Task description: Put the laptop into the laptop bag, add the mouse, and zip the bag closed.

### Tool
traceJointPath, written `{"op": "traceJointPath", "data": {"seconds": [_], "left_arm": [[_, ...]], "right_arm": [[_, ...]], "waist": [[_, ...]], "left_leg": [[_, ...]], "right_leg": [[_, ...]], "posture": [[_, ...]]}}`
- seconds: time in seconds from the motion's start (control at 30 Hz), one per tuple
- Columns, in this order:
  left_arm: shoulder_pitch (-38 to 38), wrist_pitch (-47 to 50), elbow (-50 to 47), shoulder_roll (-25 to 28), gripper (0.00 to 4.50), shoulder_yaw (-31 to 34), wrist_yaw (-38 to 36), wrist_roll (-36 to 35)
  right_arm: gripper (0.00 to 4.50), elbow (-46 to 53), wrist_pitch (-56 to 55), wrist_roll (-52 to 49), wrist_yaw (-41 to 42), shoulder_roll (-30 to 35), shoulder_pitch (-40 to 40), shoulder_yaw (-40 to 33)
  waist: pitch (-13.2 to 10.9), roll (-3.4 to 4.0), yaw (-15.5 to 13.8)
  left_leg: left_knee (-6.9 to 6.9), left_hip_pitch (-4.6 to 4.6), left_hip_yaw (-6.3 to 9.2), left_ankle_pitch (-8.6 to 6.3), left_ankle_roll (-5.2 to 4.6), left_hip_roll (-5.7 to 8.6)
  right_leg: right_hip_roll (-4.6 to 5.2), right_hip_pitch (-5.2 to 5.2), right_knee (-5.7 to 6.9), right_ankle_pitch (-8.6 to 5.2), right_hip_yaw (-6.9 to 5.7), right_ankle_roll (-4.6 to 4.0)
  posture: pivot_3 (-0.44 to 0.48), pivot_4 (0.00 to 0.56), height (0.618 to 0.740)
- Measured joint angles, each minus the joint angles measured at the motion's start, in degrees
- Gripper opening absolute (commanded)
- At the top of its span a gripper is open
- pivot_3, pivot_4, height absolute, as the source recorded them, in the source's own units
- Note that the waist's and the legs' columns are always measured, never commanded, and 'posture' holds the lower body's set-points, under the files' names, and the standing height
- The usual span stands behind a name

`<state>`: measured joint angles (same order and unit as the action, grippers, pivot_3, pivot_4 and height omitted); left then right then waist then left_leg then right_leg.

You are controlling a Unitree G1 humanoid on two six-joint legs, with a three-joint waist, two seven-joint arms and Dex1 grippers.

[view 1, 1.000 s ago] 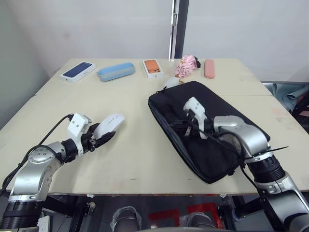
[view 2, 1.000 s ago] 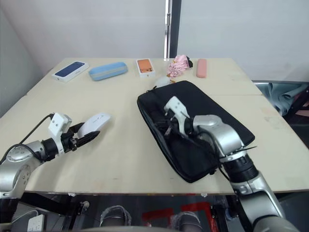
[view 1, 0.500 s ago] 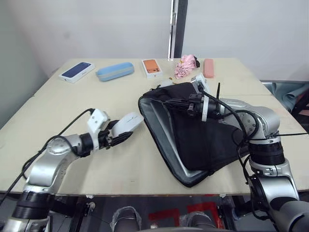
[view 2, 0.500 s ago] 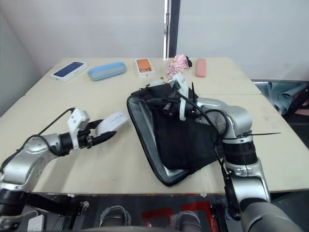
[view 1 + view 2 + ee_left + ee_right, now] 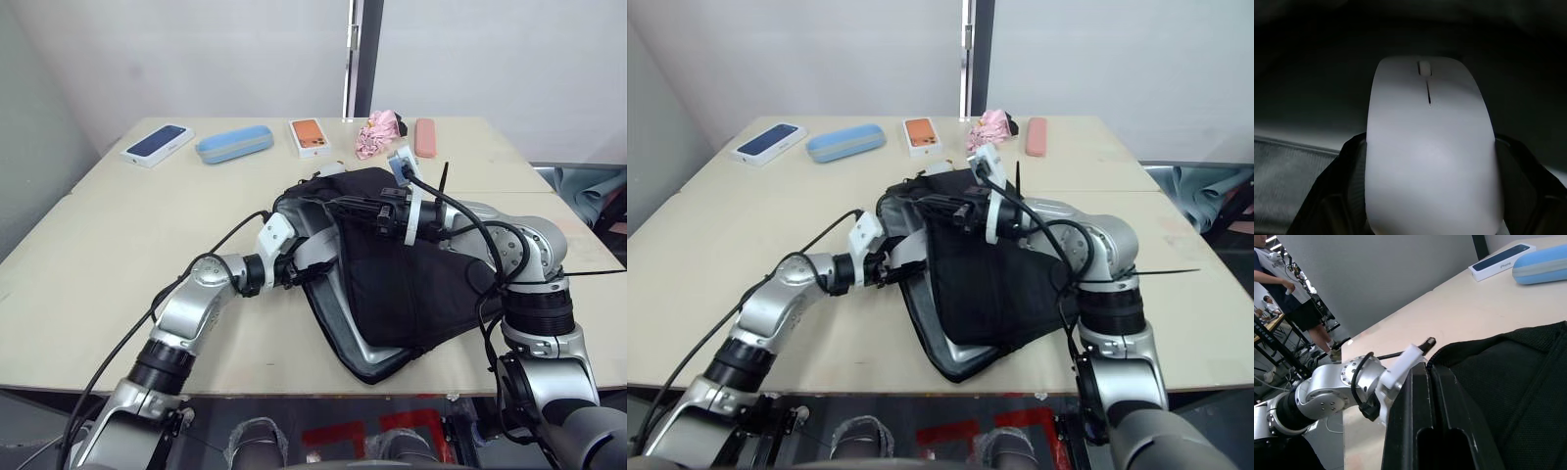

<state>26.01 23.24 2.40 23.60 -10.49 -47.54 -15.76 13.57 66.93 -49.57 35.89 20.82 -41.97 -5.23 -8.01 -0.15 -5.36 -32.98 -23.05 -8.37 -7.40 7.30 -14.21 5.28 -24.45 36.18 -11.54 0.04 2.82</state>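
Since a few seconds ago the left gripper is carrying the mouse off the open surface and into the mouth of the bag, its fingers clenching the mouse by its flanks, as the left wrist view is showing against dark lining. The bag is lying near the middle of the surface, its top flap raised by the right gripper, whose fingers are pinching the flap's edge; the grey laptop is showing inside along the lower rim. To do this well, the left arm should be pushing deep past the zip line before releasing, while the right is keeping the flap high.
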Motion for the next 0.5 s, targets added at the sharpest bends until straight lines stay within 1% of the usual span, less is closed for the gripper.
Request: {"op": "traceJointPath", "data": {"seconds": [0.13, 0.3, 0.5], "left_arm": [[3.3, -0.1, 4.3, -1.3, 2.83, -1.7, -0.5, 1.8], [5.9, -0.1, 7.2, -2.6, 2.83, -2.2, -1.3, 3.0], [9.3, 0.3, 9.7, -4.0, 2.83, -4.4, -3.5, 4.3]], "right_arm": [[0.02, 0.3, 0.0, -0.6, -0.8, 0.1, 0.0, -0.2], [0.02, 0.4, 0.0, -1.1, -1.2, 0.4, 0.0, -0.3], [0.02, 0.4, 0.0, -1.6, -1.6, 0.7, 0.0, -0.4]], "waist": [[0.0, 0.0, -0.2], [0.0, 0.0, -0.3], [0.0, 0.0, -0.5]], "left_leg": [[-0.02, -0.04, 0.01, 0.0, 0.0, 0.01], [-0.03, -0.06, 0.02, 0.01, 0.01, 0.01], [-0.05, -0.07, 0.03, 0.01, 0.0, 0.01]], "right_leg": [[0.01, 0.0, -0.01, 0.01, -0.01, 0.02], [0.01, 0.0, -0.01, 0.02, -0.02, 0.02], [0.02, 0.0, 0.0, 0.02, -0.02, 0.03]], "posture": [[0.0, 0.15, 0.74], [0.0, 0.15, 0.74], [0.0, 0.15, 0.74]]}}
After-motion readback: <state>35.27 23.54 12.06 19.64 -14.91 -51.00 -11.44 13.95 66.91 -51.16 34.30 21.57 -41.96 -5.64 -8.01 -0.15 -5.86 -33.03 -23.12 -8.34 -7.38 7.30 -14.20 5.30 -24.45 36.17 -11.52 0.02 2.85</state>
